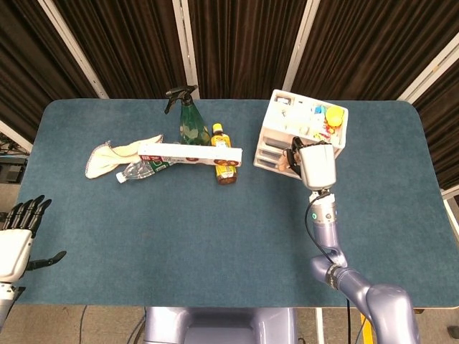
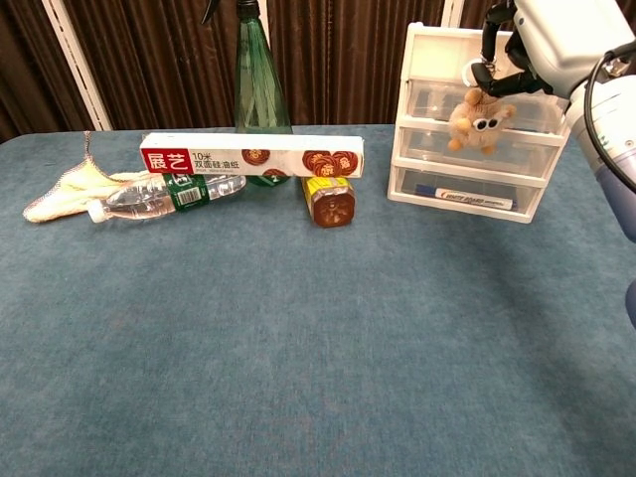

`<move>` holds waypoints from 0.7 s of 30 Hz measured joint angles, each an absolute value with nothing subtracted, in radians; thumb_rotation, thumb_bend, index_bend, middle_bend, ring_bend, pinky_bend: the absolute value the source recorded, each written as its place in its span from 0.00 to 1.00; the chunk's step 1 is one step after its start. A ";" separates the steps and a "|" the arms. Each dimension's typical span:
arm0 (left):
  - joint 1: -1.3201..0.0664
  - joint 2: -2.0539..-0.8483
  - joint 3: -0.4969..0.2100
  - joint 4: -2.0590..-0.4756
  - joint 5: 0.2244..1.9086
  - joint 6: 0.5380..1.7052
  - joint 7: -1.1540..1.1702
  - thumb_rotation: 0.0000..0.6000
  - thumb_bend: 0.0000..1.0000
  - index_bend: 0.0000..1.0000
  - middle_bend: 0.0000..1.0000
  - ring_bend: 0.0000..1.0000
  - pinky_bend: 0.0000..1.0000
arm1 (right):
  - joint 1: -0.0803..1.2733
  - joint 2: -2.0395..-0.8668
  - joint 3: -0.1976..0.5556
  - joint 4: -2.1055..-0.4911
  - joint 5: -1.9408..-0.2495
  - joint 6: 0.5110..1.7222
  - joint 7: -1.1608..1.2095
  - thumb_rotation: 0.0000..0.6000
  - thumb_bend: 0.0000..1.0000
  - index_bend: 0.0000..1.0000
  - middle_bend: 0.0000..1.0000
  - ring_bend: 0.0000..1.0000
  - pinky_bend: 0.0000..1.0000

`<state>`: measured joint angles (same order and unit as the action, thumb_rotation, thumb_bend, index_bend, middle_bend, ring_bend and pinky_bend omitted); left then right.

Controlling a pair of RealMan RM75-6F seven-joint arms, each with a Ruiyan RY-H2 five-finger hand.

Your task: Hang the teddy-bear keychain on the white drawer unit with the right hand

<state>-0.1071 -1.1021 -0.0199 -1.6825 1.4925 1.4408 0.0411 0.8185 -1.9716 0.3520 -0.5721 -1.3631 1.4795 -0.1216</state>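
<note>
The right robot hand (image 2: pixel 542 45) is raised at the upper front of the white drawer unit (image 2: pixel 437 149), its fingers closed on the ring of the teddy-bear keychain (image 2: pixel 475 120). The bear is seen hanging below the fingers, against the front of the unit's top drawers; whether it touches them cannot be told. In the head view, the right robot hand (image 1: pixel 315 165) is shown palm down, with the forearm rising from the near desk edge. Open blue desk (image 1: pixel 215 244) is left in front of the unit. To its left, close by, a small amber bottle (image 2: pixel 330 203), a long box (image 2: pixel 253 156), a green spray bottle (image 2: pixel 260 94), a plastic bottle (image 2: pixel 164 197) and a cloth (image 2: pixel 70 187) are grouped. The left robot hand (image 1: pixel 16 240) is held off the desk's left near corner, released, fingers spread.
</note>
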 measured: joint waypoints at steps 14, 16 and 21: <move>-0.108 -1.105 -0.020 -1.682 1.491 1.439 0.048 0.93 0.05 0.00 0.00 0.00 0.00 | 0.807 -1.955 0.347 -0.591 -1.347 1.446 -0.152 1.00 0.43 0.61 1.00 1.00 0.92; -0.107 -1.106 -0.020 -1.680 1.490 1.440 0.050 0.93 0.05 0.00 0.00 0.00 0.00 | 0.805 -1.957 0.347 -0.588 -1.343 1.440 -0.151 1.00 0.43 0.61 1.00 1.00 0.92; -0.108 -1.106 -0.021 -1.680 1.489 1.438 0.051 0.93 0.05 0.00 0.00 0.00 0.00 | 0.802 -1.963 0.344 -0.577 -1.341 1.435 -0.145 1.00 0.43 0.61 1.00 1.00 0.92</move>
